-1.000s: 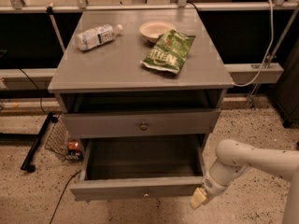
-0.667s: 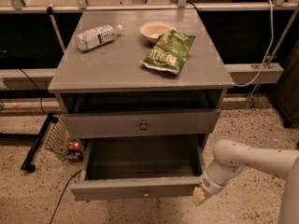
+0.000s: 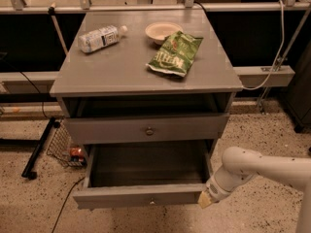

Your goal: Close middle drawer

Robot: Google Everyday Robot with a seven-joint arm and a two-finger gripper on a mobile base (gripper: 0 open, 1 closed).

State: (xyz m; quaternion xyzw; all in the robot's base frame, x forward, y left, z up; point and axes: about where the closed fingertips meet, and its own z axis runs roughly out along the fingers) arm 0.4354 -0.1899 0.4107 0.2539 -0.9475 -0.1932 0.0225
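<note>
The middle drawer (image 3: 141,196) is a grey drawer pulled far out of the cabinet, with a dark empty inside and a small round knob (image 3: 152,201) on its flat front. My gripper (image 3: 204,199) is low at the right, its yellowish tip right at the right end of that drawer's front. My white arm (image 3: 257,166) reaches in from the right edge. The top drawer (image 3: 146,128), with a taller front and its own knob, stands slightly out above it. The lowest drawer is hidden under the open one.
On the cabinet top (image 3: 116,67) lie a water bottle (image 3: 99,37), a pale bowl (image 3: 163,31) and a green chip bag (image 3: 176,53). A wire basket (image 3: 63,147) and a black stand leg (image 3: 39,147) sit on the floor to the left.
My gripper has shifted a little to the left, closer to the right end of the open drawer's front. The drawer stands out about as far as before.
</note>
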